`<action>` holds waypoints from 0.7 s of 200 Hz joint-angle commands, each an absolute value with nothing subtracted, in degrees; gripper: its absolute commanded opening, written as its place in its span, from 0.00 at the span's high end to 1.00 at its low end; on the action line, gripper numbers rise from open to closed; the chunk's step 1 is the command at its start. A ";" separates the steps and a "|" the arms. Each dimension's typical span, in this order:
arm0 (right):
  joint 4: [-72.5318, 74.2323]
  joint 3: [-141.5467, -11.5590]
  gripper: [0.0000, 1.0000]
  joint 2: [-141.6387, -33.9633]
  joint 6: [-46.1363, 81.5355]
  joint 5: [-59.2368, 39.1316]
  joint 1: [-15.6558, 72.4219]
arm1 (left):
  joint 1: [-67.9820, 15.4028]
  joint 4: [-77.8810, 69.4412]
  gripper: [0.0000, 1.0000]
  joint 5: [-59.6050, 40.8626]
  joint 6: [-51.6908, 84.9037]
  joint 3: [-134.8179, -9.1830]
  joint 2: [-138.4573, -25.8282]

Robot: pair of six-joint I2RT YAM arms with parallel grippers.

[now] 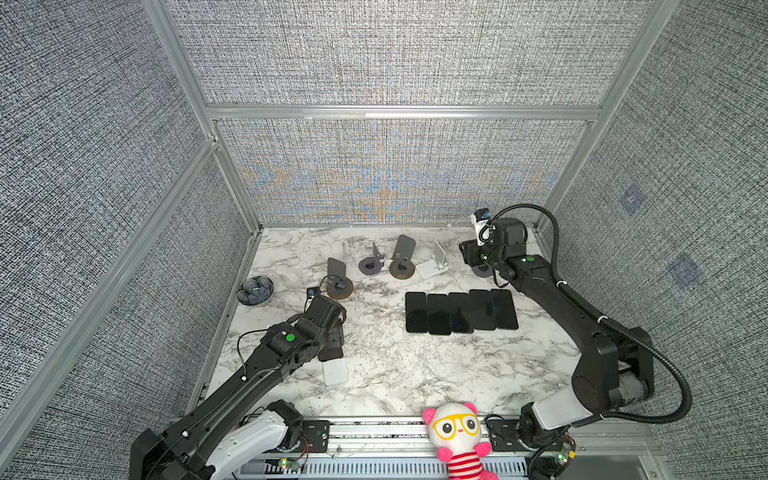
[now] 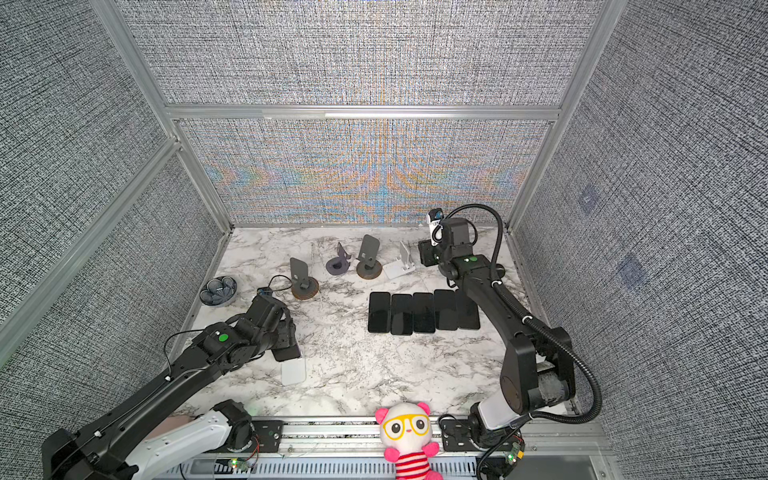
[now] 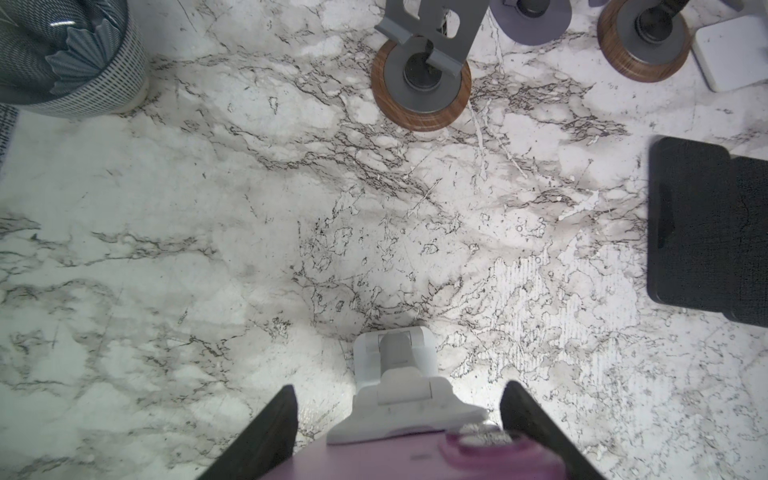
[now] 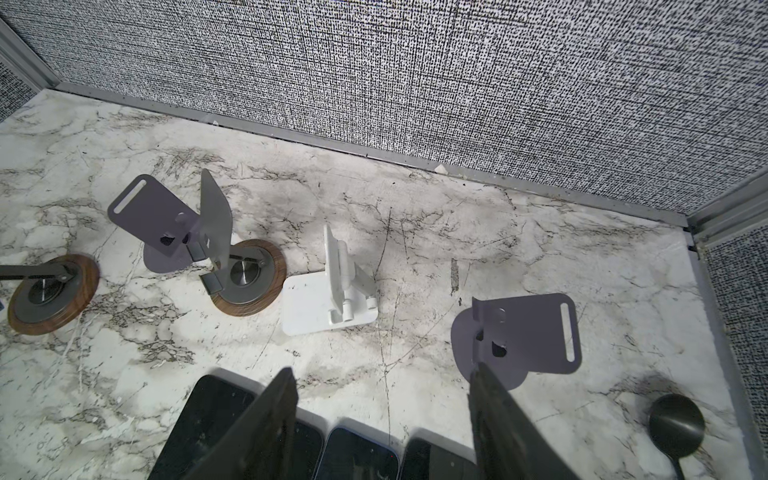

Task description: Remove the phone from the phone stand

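at 7 o'clock on the worktop (image 3: 208,249), left fingers (image 3: 274,428) flank the pink phone (image 3: 415,461) propped on its white stand (image 3: 392,365), ready for lifting, whether clamped yet is unclear; right fingers (image 4: 266,415) hang spread and empty at 2 o'clock.

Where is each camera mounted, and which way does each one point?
Top views: high over the front edge, looking down on the marble table, left arm, right arm.
Left wrist: on the left arm, looking down past the left gripper at a pink phone on a white stand.
Right wrist: on the right arm, looking past the right gripper toward the back wall.
Shared: both wrist views show two wood-based stands.
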State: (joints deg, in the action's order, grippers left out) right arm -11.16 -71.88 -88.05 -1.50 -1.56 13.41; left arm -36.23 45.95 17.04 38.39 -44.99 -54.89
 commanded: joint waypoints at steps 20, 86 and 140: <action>-9.98 -71.47 0.39 -87.74 -1.76 -2.24 12.96 | -36.21 45.79 0.35 17.14 38.69 -46.04 -55.52; -11.24 -70.67 0.40 -85.95 -1.57 -4.85 12.79 | -36.18 48.36 0.37 15.47 35.83 -52.70 -57.93; -23.43 -70.99 0.40 -81.97 -7.29 -28.30 14.62 | -36.04 46.98 0.38 5.57 29.24 -64.83 -65.99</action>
State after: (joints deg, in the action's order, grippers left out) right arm -16.21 -71.75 -84.01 -3.53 -15.64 13.15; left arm -36.18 49.58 11.51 33.82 -60.27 -62.37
